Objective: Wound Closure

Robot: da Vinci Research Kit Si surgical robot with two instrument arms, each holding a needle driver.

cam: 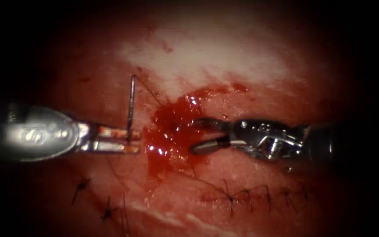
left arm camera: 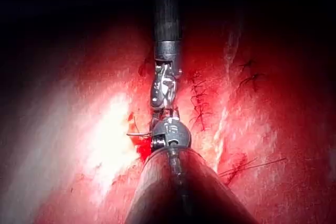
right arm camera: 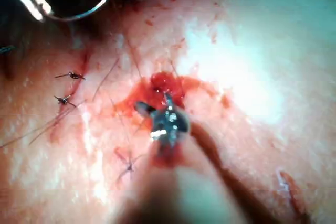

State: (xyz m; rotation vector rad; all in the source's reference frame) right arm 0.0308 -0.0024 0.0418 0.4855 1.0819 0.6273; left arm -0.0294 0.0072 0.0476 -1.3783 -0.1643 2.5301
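Pork-belly tissue [cam: 224, 57] is the whole backdrop, wet with red fluid [cam: 172, 127] pooled over the open part of the cut, between the two tools.

Left tool [cam: 132, 139]: jaws pressed together on the needle [cam: 130, 105], gripping near one end of the curve. Rest of the needle stands up out of the jaws, clear of the tissue, on the left of the cut. In the right wrist view the needle [right arm camera: 84, 10] arcs free above the surface, tip not in tissue. Thread [cam: 148, 90] trails from the needle's top end down toward the pool.

Right tool [cam: 196, 136]: jaws spread, holding nothing that I can see, tips at the right edge of the fluid. Right wrist view agrees, right tool [right arm camera: 152, 111] parted over the red patch.

Finished stitches [cam: 251, 195] sit nearer the camera, with cut thread ends [cam: 82, 186] further left.

Risks as I judge them:
- Grip is near the needle's end, so there's a long lever arm. Any load on the tip could make it rotate or slip in the jaws.
- Fluid hides the cut's edges, so a bite could be placed blind and land uneven or shallow.
- Thread runs slack near the right tool's open jaws, so it could snag or get nicked if they close carelessly.
- Open tips resting at wet tissue could tear it.
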